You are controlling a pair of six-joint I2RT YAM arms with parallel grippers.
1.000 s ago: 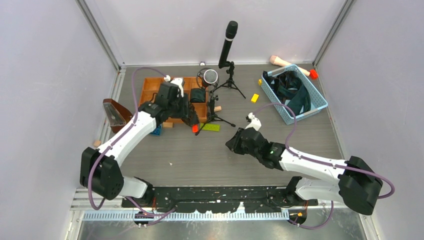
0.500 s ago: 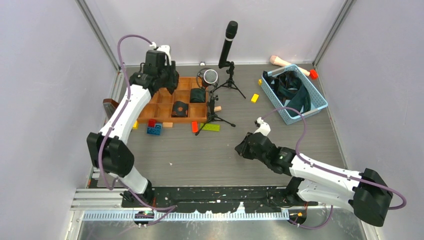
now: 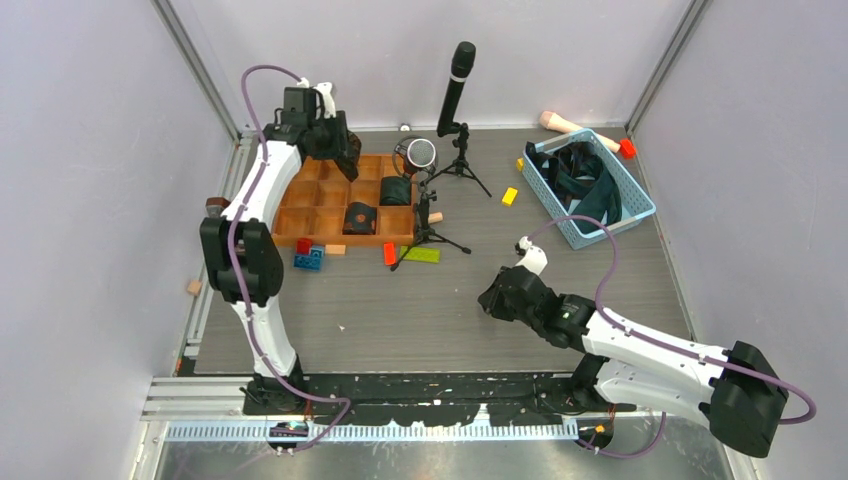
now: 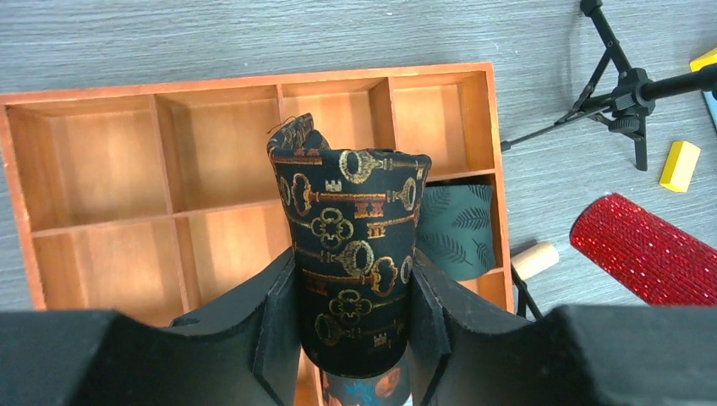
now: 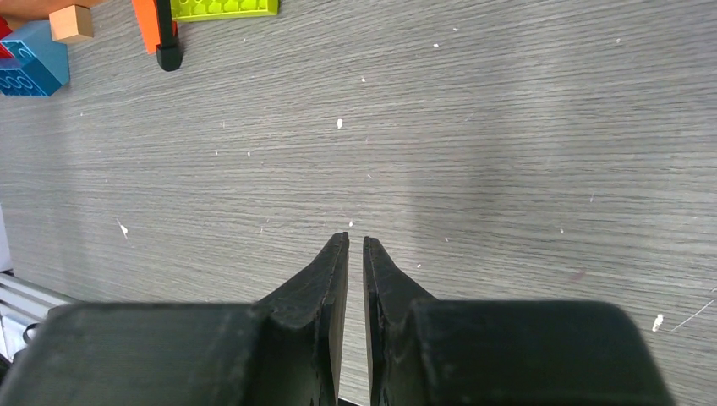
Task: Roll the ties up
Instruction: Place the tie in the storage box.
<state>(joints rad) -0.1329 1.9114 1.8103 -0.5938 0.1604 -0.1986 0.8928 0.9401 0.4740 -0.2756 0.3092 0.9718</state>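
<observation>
Left claw (image 4: 351, 283): we grip the rolled black tie with gold keys (image 4: 351, 211) above the brown wooden tray (image 4: 101, 165), to drop it in.
Right claw (image 5: 355, 245): nearly closed, empty, over our grey table (image 5: 524, 118).

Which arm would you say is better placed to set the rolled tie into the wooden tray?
Left: the left claw grips the rolled tie above the tray, while the right claw hangs empty over bare table.

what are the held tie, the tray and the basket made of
Tie: woven fabric, maybe silk or polyester, with a faint sheen and gold key pattern. Tray: wood, orange-brown, visible grain. Basket: likely plastic, light blue, slotted walls.
</observation>
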